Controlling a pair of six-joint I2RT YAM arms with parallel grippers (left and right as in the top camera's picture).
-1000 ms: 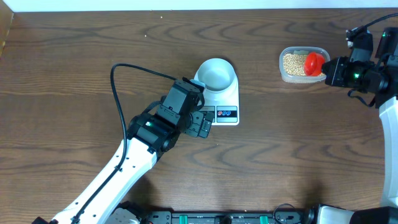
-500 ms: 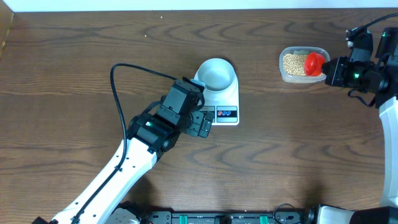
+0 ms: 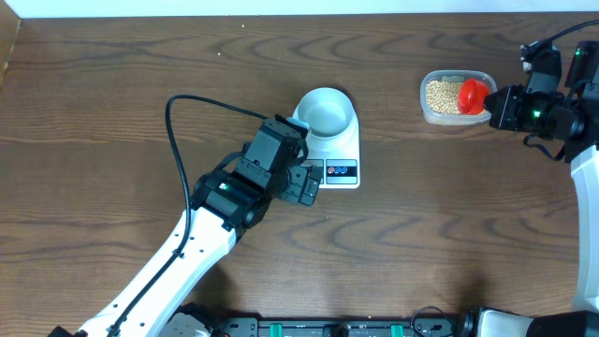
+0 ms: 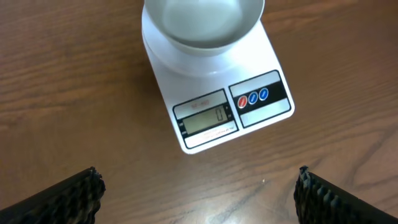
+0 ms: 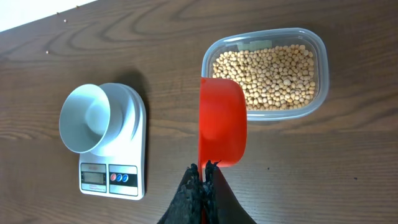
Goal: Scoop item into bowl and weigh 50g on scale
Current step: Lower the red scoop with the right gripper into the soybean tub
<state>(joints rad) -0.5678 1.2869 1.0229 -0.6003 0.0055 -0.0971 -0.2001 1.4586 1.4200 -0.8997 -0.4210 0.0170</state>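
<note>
The pale bowl (image 3: 326,109) sits empty on the white scale (image 3: 339,150); both also show in the left wrist view, bowl (image 4: 203,22) and scale (image 4: 217,93), whose display reads 0. My left gripper (image 3: 305,186) is open and empty, just left of the scale's front edge; its fingertips (image 4: 68,196) stand wide apart. My right gripper (image 5: 203,171) is shut on a red scoop (image 5: 222,121) held on edge at the near rim of the clear tub (image 3: 456,96) of tan beans (image 5: 270,73). I see no beans in the scoop.
The wooden table's (image 3: 440,225) back edge runs along the top of the overhead view. A black cable (image 3: 187,103) loops from the left arm. The right arm's body sits at the far right edge.
</note>
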